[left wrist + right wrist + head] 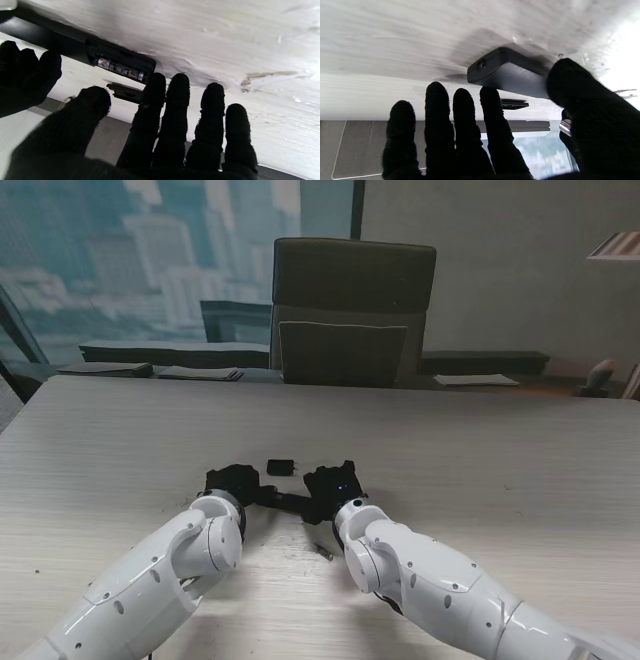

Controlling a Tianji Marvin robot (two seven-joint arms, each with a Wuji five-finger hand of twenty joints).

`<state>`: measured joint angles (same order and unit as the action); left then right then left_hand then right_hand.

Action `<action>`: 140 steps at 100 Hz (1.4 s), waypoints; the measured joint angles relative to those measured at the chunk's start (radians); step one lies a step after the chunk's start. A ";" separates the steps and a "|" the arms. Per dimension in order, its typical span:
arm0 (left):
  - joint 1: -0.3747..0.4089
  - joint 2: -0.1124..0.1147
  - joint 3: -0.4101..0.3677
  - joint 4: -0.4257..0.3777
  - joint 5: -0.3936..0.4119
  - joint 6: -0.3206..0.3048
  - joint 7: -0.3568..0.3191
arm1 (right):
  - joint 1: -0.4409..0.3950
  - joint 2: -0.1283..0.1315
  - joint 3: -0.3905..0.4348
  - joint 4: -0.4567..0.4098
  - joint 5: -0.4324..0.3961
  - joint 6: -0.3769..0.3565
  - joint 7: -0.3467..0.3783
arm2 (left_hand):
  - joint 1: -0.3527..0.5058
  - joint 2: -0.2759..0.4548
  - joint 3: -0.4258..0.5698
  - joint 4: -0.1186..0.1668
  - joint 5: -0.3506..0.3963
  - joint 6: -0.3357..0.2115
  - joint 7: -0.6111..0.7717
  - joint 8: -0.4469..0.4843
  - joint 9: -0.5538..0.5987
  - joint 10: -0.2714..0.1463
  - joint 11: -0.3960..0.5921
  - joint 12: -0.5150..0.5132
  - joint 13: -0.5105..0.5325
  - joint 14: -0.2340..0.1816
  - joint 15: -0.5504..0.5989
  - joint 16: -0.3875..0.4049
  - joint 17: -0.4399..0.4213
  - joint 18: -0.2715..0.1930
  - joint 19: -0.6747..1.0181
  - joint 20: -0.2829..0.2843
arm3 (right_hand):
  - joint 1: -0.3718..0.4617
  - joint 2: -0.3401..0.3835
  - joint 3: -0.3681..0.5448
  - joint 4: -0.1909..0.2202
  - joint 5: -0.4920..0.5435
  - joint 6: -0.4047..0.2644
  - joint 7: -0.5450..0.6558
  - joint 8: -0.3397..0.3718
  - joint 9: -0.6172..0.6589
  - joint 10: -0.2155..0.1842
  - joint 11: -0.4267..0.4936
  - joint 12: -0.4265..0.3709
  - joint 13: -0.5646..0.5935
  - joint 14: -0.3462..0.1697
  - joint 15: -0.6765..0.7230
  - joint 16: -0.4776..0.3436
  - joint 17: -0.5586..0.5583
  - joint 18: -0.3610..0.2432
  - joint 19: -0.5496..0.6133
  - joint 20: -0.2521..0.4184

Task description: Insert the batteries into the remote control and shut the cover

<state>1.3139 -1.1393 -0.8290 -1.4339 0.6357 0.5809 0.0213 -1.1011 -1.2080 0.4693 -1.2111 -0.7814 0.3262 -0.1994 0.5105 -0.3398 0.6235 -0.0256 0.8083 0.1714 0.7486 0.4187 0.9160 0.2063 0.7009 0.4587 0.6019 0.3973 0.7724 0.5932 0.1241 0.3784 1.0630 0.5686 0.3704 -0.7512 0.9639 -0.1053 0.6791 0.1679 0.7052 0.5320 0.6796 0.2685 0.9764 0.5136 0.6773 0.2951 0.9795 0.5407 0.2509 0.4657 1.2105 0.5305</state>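
Low in the middle of the stand's view, the remote (288, 502) lies flat on the desk (500, 470) between the two black-gloved hands, its back turned up. From the left wrist the battery bay shows open, with a battery (120, 69) already seated in it. The loose cover (281, 467) sits apart, just past the hands toward the centre of the frame, untouched.

The right hand (331, 488) is part open around one end of the remote: thumb on one long side, fingers (492, 105) reaching along the other. The left hand (232, 483) is released, fingers spread and held off the remote's open end; one fingertip comes close to the edge, though whether it touches I cannot tell.

The remote looks like a light, stiff plastic bar, smooth enough to skid on the desk, so pinching its long sides seems the safe hold. The cover is thinner and lighter still; I'd lift it by its edges, since its catches probably snap easily. A small thin object (322, 552) lies nearer the arms; I can't make it out.
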 measured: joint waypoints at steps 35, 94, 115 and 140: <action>0.023 -0.001 -0.019 -0.005 -0.010 -0.026 0.031 | -0.018 0.019 0.022 -0.010 -0.030 -0.023 -0.001 | 0.000 0.021 -0.038 0.012 0.005 0.001 -0.014 0.000 -0.001 0.000 -0.021 -0.002 -0.013 0.002 -0.004 -0.001 -0.002 0.000 -0.010 -0.001 | -0.013 0.023 -0.027 0.000 -0.075 -0.015 -0.058 -0.035 -0.137 0.007 -0.031 -0.022 -0.028 -0.013 -0.007 0.000 -0.008 0.000 -0.006 0.000; 0.074 -0.031 -0.070 0.018 -0.029 -0.086 0.151 | -0.103 0.049 0.132 -0.154 -0.104 -0.077 -0.036 | 0.000 0.030 -0.052 0.025 0.016 0.001 -0.015 -0.001 -0.001 0.001 -0.020 -0.002 0.007 0.000 0.019 -0.002 -0.002 0.000 -0.010 -0.001 | -0.048 0.058 -0.047 0.001 -0.164 0.005 -0.040 -0.065 -0.167 0.009 -0.051 -0.060 -0.030 -0.042 -0.041 -0.013 0.011 -0.006 -0.006 0.000; 0.096 -0.031 -0.098 0.006 -0.025 -0.114 0.143 | -0.170 0.078 0.160 -0.269 -0.145 -0.115 0.031 | 0.000 0.031 -0.052 0.025 0.016 0.001 -0.015 -0.001 -0.001 0.006 -0.020 -0.002 0.004 -0.018 -0.002 -0.006 -0.005 0.000 -0.010 -0.001 | -0.034 0.041 -0.026 0.001 0.045 -0.002 0.021 -0.066 0.046 0.009 -0.001 -0.060 0.097 -0.022 0.010 -0.013 0.096 -0.007 0.037 0.002; 0.126 -0.013 -0.135 -0.030 -0.001 -0.139 0.095 | -0.254 0.108 0.165 -0.355 -0.252 -0.018 0.076 | 0.000 0.042 -0.088 0.025 0.016 0.001 -0.025 -0.002 -0.001 0.009 -0.033 -0.002 0.003 -0.031 -0.041 -0.018 -0.015 0.000 -0.015 -0.011 | -0.021 0.021 -0.015 0.001 0.161 0.002 0.026 -0.066 0.118 0.010 0.008 -0.047 0.144 0.001 0.064 -0.011 0.132 -0.001 0.078 0.013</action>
<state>1.4403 -1.1524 -0.9637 -1.4638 0.6344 0.4421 0.1165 -1.3549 -1.1000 0.6346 -1.5665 -1.0336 0.3082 -0.1233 0.5105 -0.2975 0.5359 -0.0009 0.8242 0.1722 0.7237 0.4169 0.9153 0.2152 0.6675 0.4563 0.6045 0.3664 0.7318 0.5753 0.1091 0.3784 1.0484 0.5575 0.3495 -0.7302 0.9485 -0.1044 0.8396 0.1695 0.7310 0.4664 0.7972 0.2788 0.9842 0.4669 0.8214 0.2966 1.0430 0.5295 0.3834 0.4643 1.2883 0.5434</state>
